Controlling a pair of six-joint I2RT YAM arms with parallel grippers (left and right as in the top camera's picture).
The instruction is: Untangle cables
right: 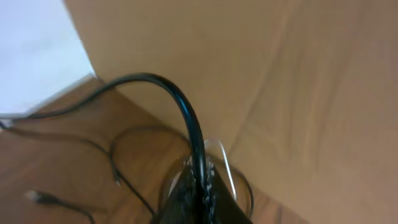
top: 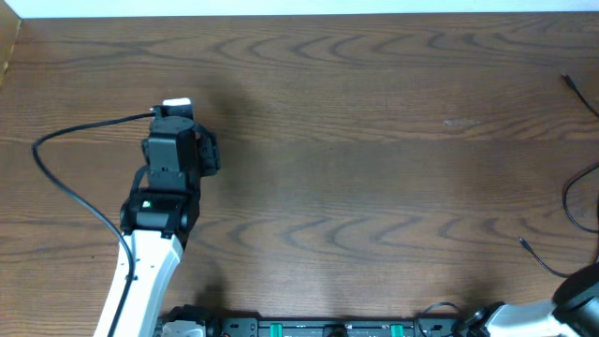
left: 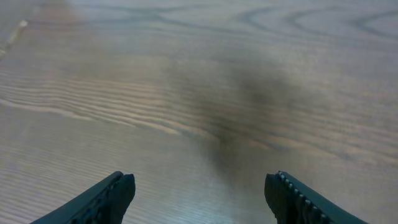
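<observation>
Cables (top: 567,195) lie as thin black loops at the 3 o'clock edge of the table (top: 374,140), well apart from the left arm. One strand (right: 194,130) arcs up and over toward 9 o'clock from the right gripper (right: 199,183), whose fingers are pressed together on it. Left gripper (left: 200,186), at the table's 9 o'clock side, hovers with fingers spread wide above the wood.

The left arm (top: 140,276) reaches over the left side of the bench (top: 374,140), its tool (left: 202,186) well above the bench, fingers spread wide. The right tool (right: 199,196), at the bench's near right corner, is pinched on a cable (right: 180,99).
</observation>
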